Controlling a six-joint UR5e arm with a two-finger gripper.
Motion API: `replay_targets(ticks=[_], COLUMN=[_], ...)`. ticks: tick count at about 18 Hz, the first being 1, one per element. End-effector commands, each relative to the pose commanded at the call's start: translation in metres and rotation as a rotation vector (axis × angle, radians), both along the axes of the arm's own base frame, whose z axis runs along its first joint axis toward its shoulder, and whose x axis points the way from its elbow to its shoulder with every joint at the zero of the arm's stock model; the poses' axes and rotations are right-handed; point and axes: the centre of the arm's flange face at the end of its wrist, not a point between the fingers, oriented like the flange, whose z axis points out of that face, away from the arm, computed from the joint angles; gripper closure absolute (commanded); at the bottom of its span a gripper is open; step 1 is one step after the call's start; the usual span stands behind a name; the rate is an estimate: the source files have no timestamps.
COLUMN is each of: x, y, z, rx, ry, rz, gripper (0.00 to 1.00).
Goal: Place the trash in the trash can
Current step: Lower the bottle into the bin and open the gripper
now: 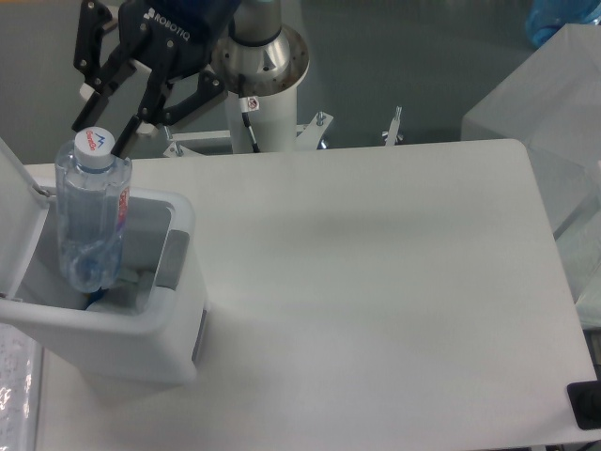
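The trash point(92, 218) is a clear plastic water bottle with a faint bluish tint, its walls crumpled and dented along the lower half, topped by a white cap that carries a small blue-and-red mark, with a thin red strip of label running down one side. It stands nearly upright, cap uppermost, directly below the gripper point(100, 141), whose two black fingers close on either side of the cap and neck, so the gripper is clamped on the bottle at its top. The bottle's lower end hangs above the opening of the trash can point(122, 324), beneath the gripper. The can is a white boxy bin with rounded corners; its hinged lid point(21, 202) stands raised on the side of the bottle away from the table's wide bare part, and a grey tab point(173, 260) sits on the rim on the opposite side of the bottle. Some pale and blue scraps lie at the bottom of the bin below the bottle's base. The bin rests on a white table point(376, 282), and the arm's round grey base point(266, 66) stands just beyond the gripper.
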Motion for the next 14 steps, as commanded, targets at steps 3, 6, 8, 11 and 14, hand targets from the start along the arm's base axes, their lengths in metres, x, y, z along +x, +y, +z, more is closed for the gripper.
replay_targets(ticks=[3,6,8,11,14], x=[-0.003,-0.005,-0.010,-0.030,-0.078], y=[0.003,0.005,0.009,0.022,0.026], z=[-0.006,-0.009,-0.011,-0.017,-0.032], rx=[-0.009,-0.013,-0.017,-0.044,-0.133], ry=[0.004,0.003,-0.001,0.019,0.089], rz=[-0.003,-0.002,-0.001,0.027,0.157], gripper=[0.29,0.00,0.00,0.00,0.00])
